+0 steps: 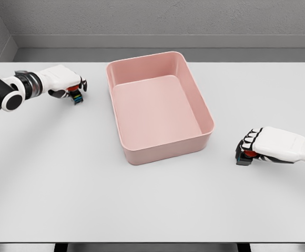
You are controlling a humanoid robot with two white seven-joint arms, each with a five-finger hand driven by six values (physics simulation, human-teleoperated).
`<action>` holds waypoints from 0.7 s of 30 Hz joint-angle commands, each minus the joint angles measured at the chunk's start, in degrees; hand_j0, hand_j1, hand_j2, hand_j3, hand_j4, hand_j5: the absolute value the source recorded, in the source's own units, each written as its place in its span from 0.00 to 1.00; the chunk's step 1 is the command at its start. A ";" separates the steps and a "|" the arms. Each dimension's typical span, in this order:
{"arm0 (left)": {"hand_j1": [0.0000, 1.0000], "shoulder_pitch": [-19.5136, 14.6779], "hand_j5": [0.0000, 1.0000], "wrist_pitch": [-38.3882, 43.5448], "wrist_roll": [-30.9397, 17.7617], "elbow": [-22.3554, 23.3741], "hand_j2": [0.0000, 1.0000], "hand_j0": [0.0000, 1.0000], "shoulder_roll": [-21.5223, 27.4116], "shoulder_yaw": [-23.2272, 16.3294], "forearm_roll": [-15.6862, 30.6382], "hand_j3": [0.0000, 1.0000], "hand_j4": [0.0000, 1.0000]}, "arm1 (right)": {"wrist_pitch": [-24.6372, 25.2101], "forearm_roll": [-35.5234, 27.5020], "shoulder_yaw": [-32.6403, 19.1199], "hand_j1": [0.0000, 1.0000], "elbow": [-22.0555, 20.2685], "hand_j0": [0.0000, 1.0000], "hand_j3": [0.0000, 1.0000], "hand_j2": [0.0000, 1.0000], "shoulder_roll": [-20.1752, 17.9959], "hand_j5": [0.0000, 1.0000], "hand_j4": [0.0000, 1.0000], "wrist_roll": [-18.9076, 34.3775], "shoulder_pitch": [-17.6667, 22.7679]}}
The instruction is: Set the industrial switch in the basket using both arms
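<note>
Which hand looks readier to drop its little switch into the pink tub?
Probably the left hand: its small red-topped switch sits nearer the pink plastic basket's wall than the right hand does.

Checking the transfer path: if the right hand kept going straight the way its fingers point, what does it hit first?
The right hand, shut on an industrial switch, points left toward the pink basket. Going straight on, it would probably meet the basket's right wall first; height is hard to judge from one view.

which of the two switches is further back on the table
The industrial switch under the left robot hand, left of the pink basket. The other switch, under the right robot hand, lies nearer the front edge.
</note>
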 commanded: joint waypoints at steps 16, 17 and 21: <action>0.54 -0.97 0.54 -0.67 0.00 -0.68 0.54 0.54 0.11 -0.69 0.15 0.54 0.54 | 0.03 -0.62 -2.84 0.53 -0.13 0.53 0.53 0.53 -0.16 0.53 0.53 -0.43 -0.26; 0.54 -1.23 0.54 -0.93 0.00 -0.85 0.54 0.54 0.29 -0.69 0.24 0.54 0.54 | 0.03 -0.62 -3.63 0.53 -0.04 0.53 0.53 0.53 -0.16 0.53 0.53 -0.51 -0.26; 0.54 -2.02 0.54 -0.93 0.00 -0.94 0.54 0.54 0.46 -0.69 0.33 0.54 0.54 | 0.03 -0.71 -4.33 0.51 -0.04 0.51 0.51 0.51 -0.16 0.51 0.51 -0.60 -0.35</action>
